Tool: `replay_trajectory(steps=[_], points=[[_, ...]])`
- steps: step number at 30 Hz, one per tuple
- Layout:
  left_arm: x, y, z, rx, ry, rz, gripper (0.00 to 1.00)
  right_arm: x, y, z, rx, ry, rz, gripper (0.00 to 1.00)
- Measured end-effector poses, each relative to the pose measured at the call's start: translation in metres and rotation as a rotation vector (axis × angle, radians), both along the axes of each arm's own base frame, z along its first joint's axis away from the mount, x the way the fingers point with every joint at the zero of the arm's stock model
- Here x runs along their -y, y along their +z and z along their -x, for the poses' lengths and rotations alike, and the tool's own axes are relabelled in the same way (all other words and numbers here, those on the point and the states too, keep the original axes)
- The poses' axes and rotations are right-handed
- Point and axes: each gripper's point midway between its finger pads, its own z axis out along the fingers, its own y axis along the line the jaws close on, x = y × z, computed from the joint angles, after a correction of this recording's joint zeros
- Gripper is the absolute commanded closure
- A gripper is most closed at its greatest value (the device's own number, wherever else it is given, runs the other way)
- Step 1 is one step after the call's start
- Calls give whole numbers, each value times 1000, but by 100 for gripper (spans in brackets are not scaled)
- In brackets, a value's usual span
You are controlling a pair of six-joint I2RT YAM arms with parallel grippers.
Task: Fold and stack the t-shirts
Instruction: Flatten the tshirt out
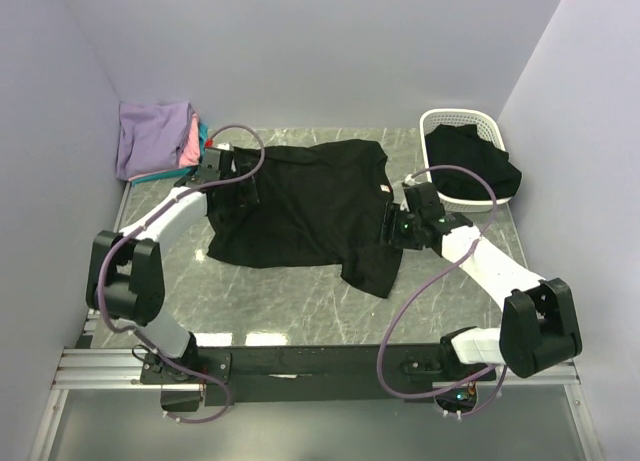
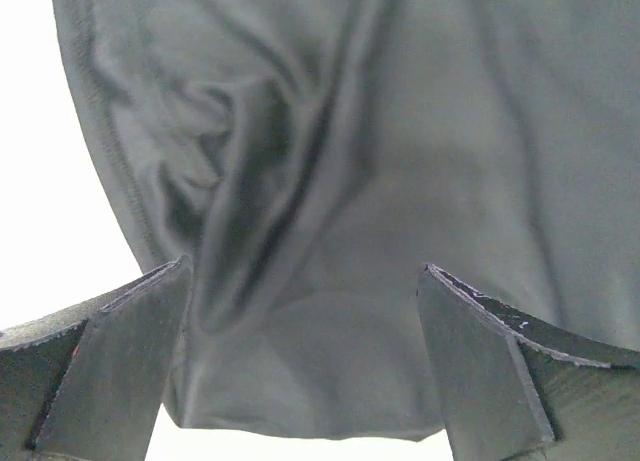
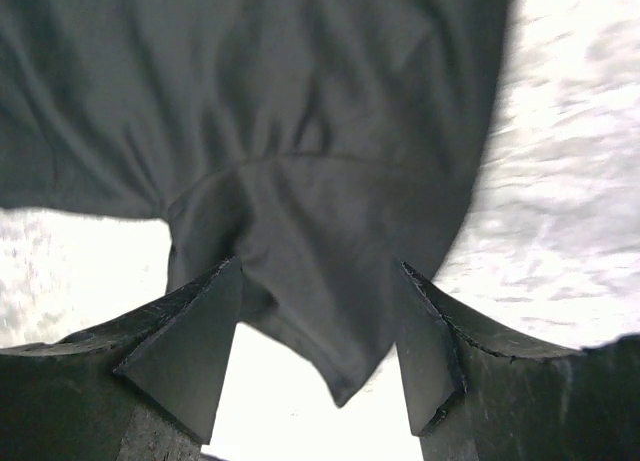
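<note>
T-shirt [image 1: 300,206] on table [image 1: 300,316], folded stack [image 1: 155,136] behind-left, basket [image 1: 460,119] behind-right

Cropped by both wrist views' edges: black t-shirt [image 2: 400,131]; barely peeking (mere sliver) beneath lavender shirt [image 1: 150,136]: pink shirt [image 1: 189,141].

The black t-shirt [image 1: 300,206] is soft, matt cloth, creased, with stitched hems. The worktop [image 1: 300,301] looks like polished grey veined stone. The basket [image 1: 452,191] is white perforated plastic.

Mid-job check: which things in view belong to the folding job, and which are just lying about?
Job: spread black shirt; folded stack; heaped black shirts.
Lying about: white basket; table.
</note>
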Motion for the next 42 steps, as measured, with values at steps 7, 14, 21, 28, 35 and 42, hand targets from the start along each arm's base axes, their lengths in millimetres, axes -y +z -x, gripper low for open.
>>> replay_trajectory(steps=[7, 14, 21, 28, 35, 42], points=[[-24, -43, -14, -103, 102, -7, 1, -18, -2, 8, -2, 65, -11, 34], [-31, -74, -28, -171, 120, 4, 3, -20, -7, 8, -10, 70, -9, 44], [-33, -77, -28, -178, 137, 7, 99, -19, -18, 16, -43, 64, -11, 73], [-52, -74, -19, -194, 191, -78, 45, -16, -30, 27, -82, 58, -3, 61], [-80, -33, -9, -122, 316, -171, 0, -2, -44, 53, -127, -4, 10, 43], [-77, -33, 23, -127, 318, -116, 1, 8, -31, 68, -74, -101, -32, 42]])
